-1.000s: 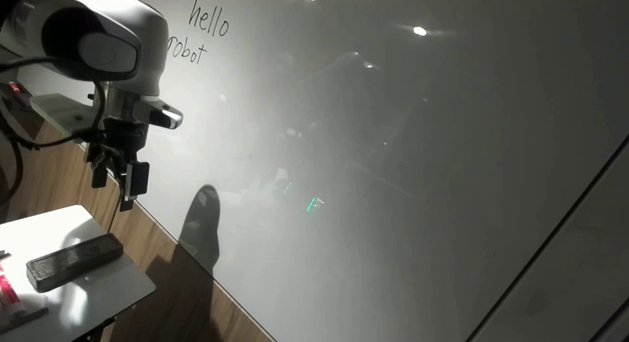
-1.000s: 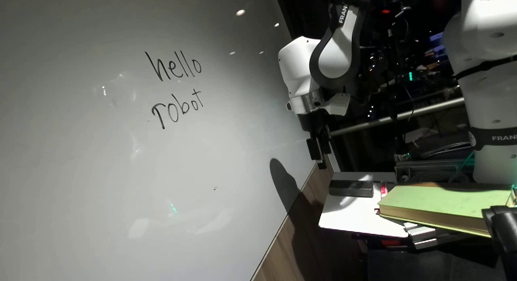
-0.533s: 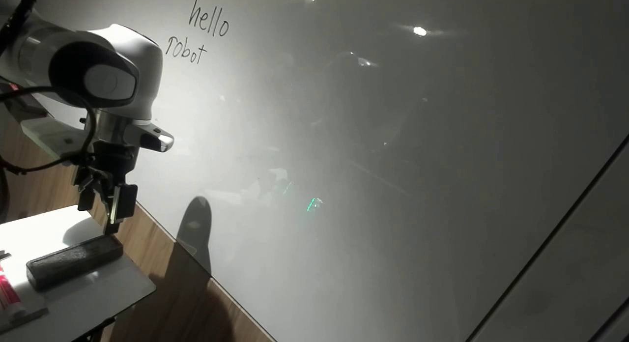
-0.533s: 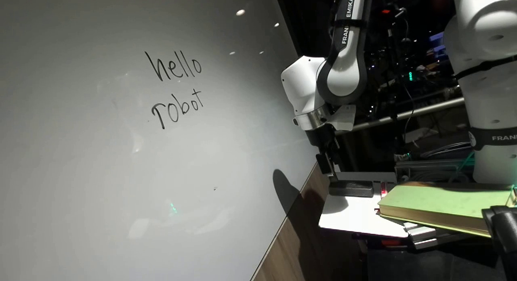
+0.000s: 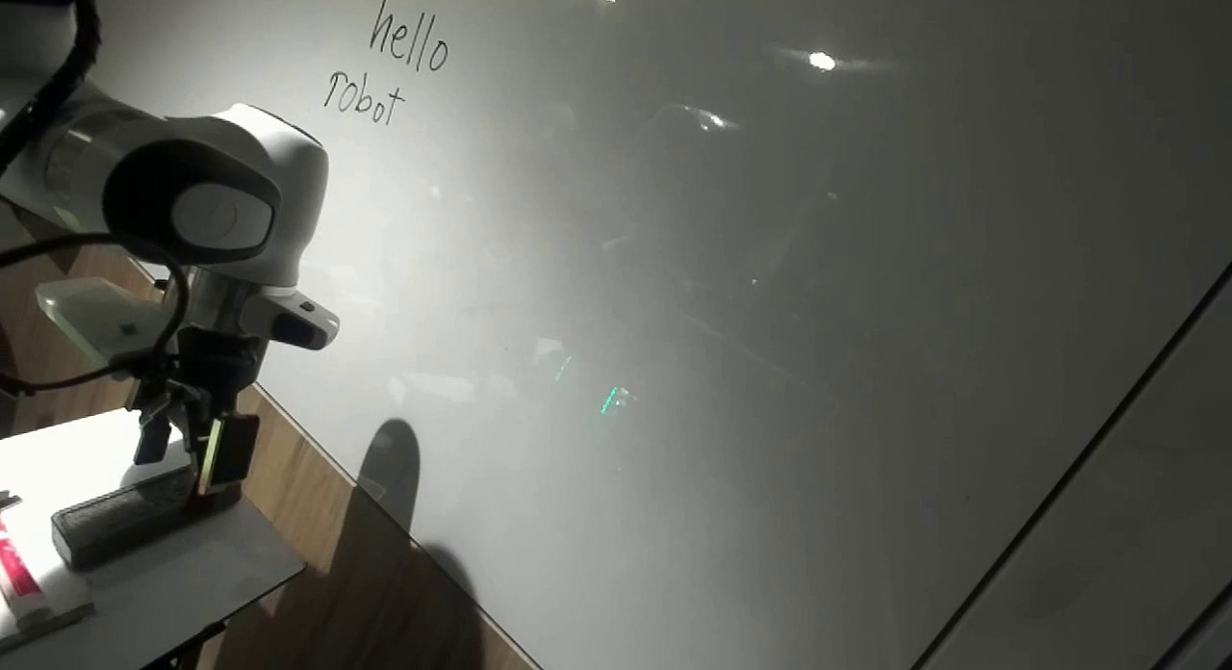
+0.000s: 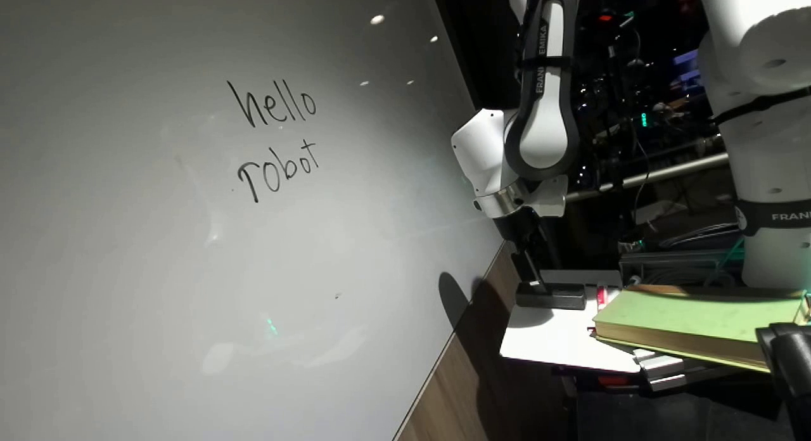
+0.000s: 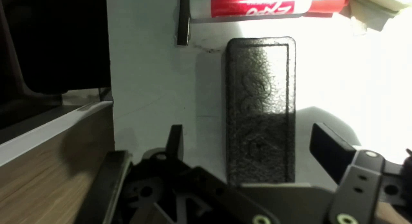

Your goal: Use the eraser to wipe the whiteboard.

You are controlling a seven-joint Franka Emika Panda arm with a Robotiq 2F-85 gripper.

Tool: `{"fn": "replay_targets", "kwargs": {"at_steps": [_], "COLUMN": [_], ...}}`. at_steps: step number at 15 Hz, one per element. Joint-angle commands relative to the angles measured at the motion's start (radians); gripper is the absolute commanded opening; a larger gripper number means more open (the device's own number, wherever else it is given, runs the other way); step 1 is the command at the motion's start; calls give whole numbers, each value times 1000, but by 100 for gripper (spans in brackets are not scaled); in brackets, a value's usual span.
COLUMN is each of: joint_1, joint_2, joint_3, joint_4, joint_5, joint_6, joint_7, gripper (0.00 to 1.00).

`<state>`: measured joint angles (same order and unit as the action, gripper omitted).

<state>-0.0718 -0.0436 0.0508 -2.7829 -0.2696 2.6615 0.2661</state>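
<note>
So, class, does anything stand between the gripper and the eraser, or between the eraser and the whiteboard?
Nothing visible does. In the wrist view, the open gripper appears to straddle the eraser; the marker lies past its far end. Besides the arm, neither exterior view shows any obstacle between eraser and whiteboard.

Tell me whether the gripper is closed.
No, the gripper stands open in the wrist view, its fingers apart on either side of the eraser.

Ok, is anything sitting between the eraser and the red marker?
No, only a strip of white tabletop, partly in shadow, lies between the eraser and the red marker; the wrist view shows it.
</note>
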Motion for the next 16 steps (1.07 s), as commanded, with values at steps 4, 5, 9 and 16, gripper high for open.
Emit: {"fn": "replay_targets", "kwargs": {"at_steps": [4, 5, 9, 16], "joint_1": [23, 26, 37, 106], "joint_2": [70, 78, 89, 50], "joint_3": [-36, -38, -45, -2], "joint_4": [2, 2, 2, 9], "joint_5": [-17, -20, -22, 10], "joint_6": [57, 61, 66, 34], "joint_7": [11, 14, 16, 52], "gripper": [100, 100, 58, 30]}}
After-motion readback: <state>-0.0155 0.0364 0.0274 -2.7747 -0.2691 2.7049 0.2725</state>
